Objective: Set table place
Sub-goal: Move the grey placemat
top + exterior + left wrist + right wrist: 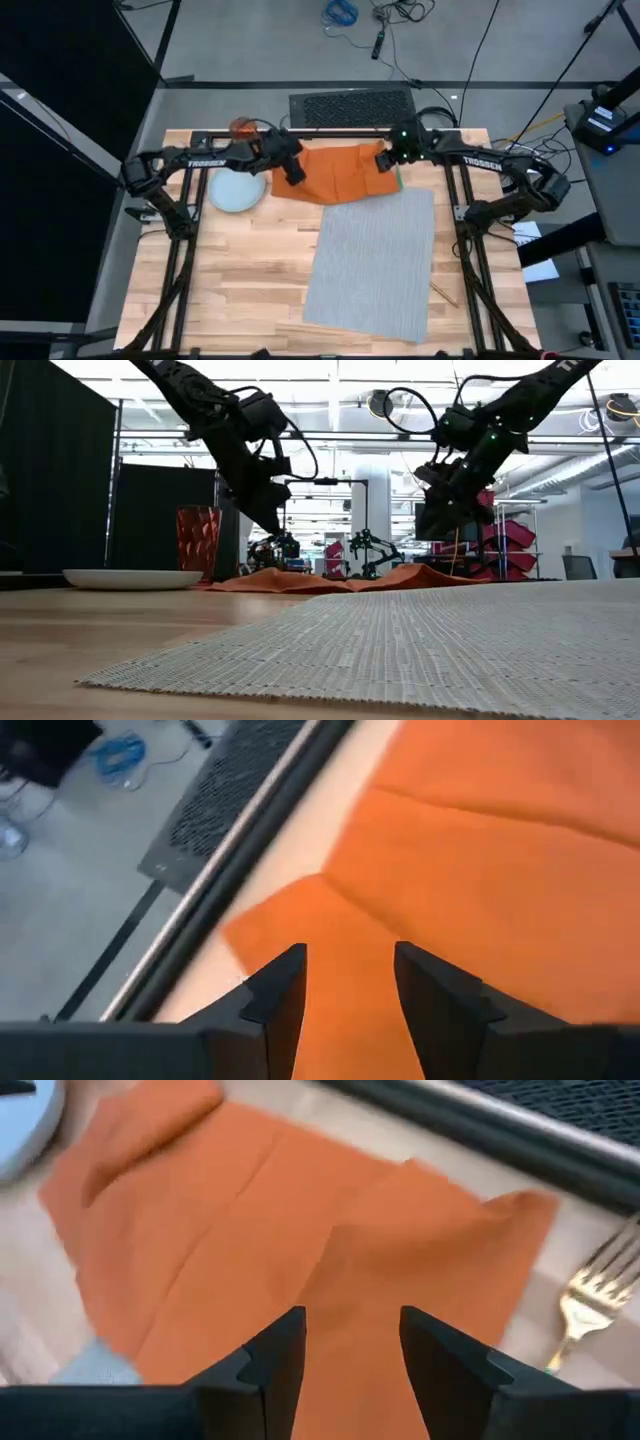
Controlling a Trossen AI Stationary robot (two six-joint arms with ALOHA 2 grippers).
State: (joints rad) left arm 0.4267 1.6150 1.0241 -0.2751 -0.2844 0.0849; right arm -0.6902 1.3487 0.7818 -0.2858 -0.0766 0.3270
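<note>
Both grippers hover over the orange napkin (335,172), which lies loosely folded at the far edge of the table (250,270), just beyond the grey placemat (375,260). The left gripper (348,982) is above the napkin's left end and the right gripper (350,1345) above its right end; on each the jaws are spread and hold nothing.

The step in hand appears to be picking up the napkin. The plate (237,190) and the tumbler (199,540) wait to the left, off the mat (a fork (590,1302) lies beside the napkin's right end).

The next move calls for lowering onto the cloth, closing on its edges, and carrying it beside the mat.
</note>
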